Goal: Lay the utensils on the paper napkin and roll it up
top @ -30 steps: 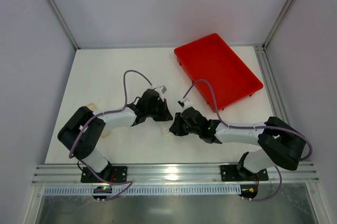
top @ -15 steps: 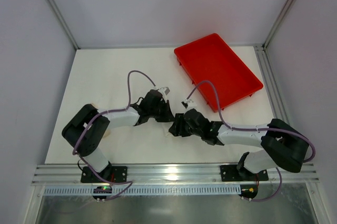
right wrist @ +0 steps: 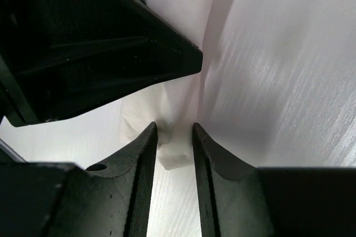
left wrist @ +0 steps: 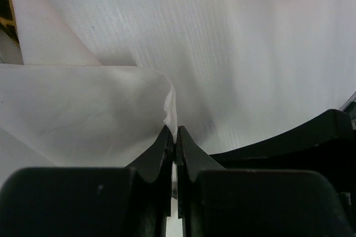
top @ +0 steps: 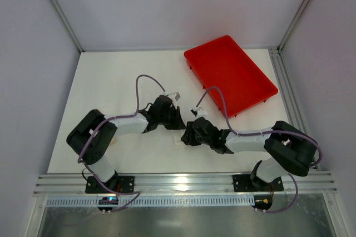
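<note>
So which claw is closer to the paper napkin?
Left. The left claw is pinched shut on the edge of the paper napkin; the right claw is open, straddling a crumpled corner.

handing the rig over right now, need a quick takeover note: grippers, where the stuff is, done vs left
Left gripper: shut, pinching an edge of the paper napkin.
Right gripper: open, jaws apart around a small napkin fold, not clamped.
Napkin: between the two grippers, partly lifted and folded, not flat.
Red tray: far right, apart from the work.
Utensils: not visible in any view; could be hidden under the napkin or the arms. Check.
Done: napkin gripped, folding apparently started.
Left: confirm the utensils are on the napkin, finish the roll.
</note>
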